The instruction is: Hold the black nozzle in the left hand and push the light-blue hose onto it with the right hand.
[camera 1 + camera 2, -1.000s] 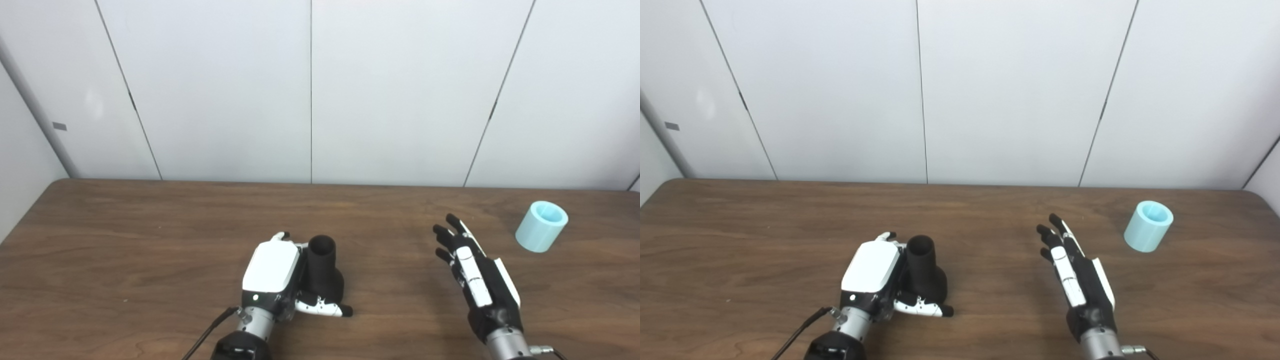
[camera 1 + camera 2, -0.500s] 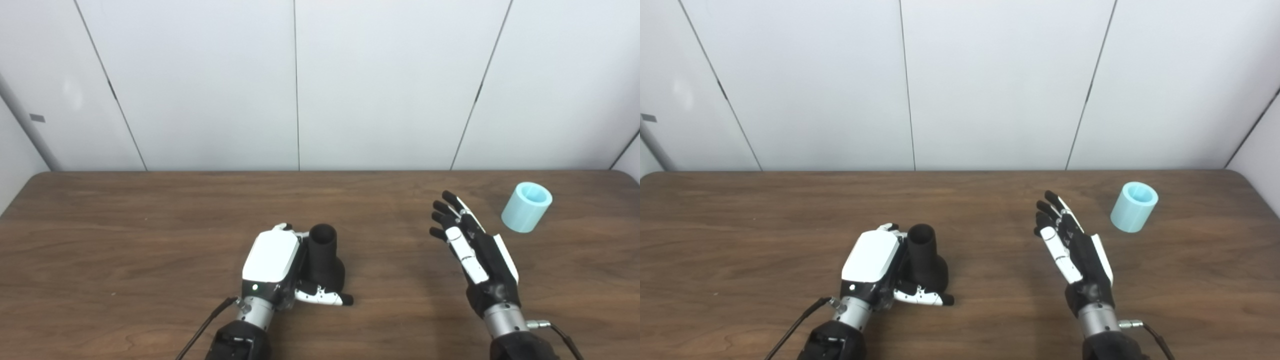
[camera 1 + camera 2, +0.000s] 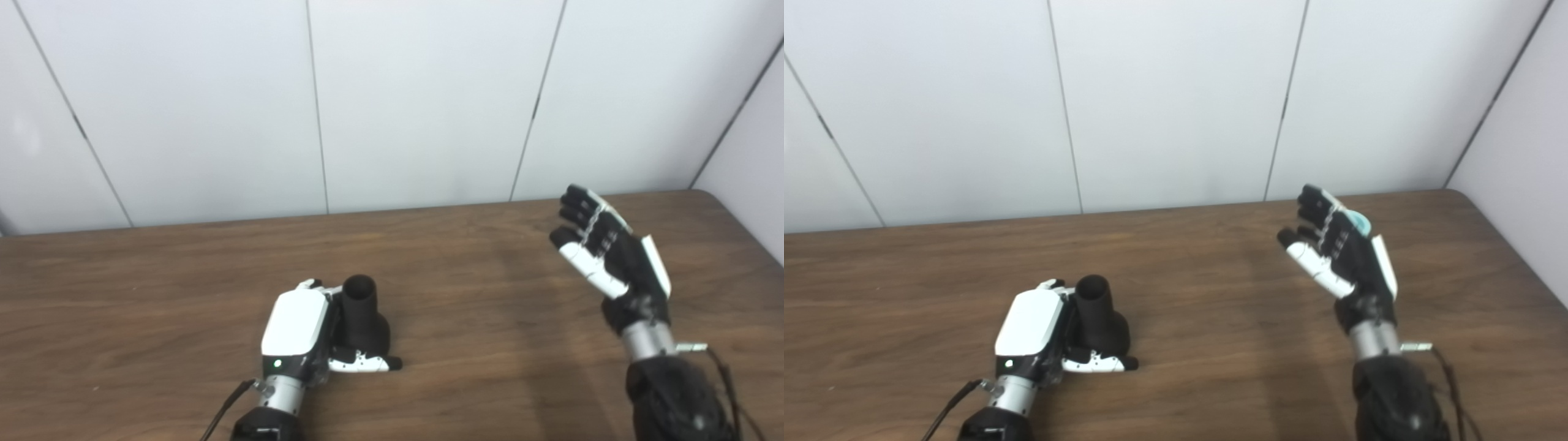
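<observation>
The black nozzle (image 3: 361, 309) stands upright on the wooden table (image 3: 153, 275), mouth up, near the front middle. My left hand (image 3: 296, 321) is wrapped against its left side, thumb lying across the front of its base, shut on it. My right hand (image 3: 606, 260) is raised over the right part of the table, open with fingers spread. It covers the light-blue hose (image 3: 1358, 222): only a sliver of blue shows past the fingers in the right eye view, and none in the left eye view. I cannot tell whether the hand touches the hose.
White wall panels (image 3: 422, 98) rise right behind the table's far edge. The table's rounded right corner (image 3: 713, 196) lies just beyond my right hand. A black cable (image 3: 223, 410) trails from the left wrist.
The camera has swung to the right. My right hand has risen and reached forward to the right, now covering the hose. The left hand and nozzle have stayed put.
</observation>
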{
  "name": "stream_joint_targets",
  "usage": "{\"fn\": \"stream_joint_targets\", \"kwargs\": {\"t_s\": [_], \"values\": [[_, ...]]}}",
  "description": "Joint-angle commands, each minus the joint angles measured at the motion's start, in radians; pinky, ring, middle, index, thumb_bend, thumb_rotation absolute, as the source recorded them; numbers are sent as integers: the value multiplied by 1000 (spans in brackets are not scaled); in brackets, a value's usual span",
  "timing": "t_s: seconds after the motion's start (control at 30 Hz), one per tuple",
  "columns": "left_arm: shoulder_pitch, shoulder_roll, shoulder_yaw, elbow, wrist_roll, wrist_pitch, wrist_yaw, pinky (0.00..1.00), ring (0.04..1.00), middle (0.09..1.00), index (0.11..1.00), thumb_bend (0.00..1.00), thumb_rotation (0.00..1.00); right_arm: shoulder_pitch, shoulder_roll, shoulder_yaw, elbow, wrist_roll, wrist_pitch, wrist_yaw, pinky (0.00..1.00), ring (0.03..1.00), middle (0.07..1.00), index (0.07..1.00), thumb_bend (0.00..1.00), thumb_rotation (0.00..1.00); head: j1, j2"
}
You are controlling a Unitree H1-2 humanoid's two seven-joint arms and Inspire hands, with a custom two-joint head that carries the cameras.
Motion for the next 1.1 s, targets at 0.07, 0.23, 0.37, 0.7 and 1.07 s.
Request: {"fn": "stream_joint_targets", "kwargs": {"t_s": [0.07, 0.23, 0.37, 0.7, 1.07], "values": [[17, 5, -2, 28, -25, -12, -35, 853, 614, 477, 491, 526, 0, -58, -108, 6, 24, -136, -25, -15, 720, 804, 835, 834, 651, 454, -19, 1], [27, 21, 1, 13, -26, -6, -46, 860, 616, 476, 492, 526, 0, -97, -261, 39, 78, -303, -24, 8, 768, 815, 836, 819, 673, 417, -57, 3], [32, 31, 4, 6, -29, -10, -51, 855, 612, 481, 490, 526, 0, -127, -356, 102, 135, -460, -24, 14, 729, 793, 818, 822, 692, 379, -73, 1], [29, 45, 9, -1, -32, -23, -55, 849, 604, 494, 484, 525, 0, -291, -522, 275, 405, -679, -26, 130, 866, 893, 863, 836, 796, 317, -88, 0], [36, 57, 18, -16, -31, -31, -72, 843, 602, 494, 484, 525, 0, -422, -481, 348, 661, -680, -37, 159, 828, 887, 858, 813, 932, 379, -89, -1]]}}
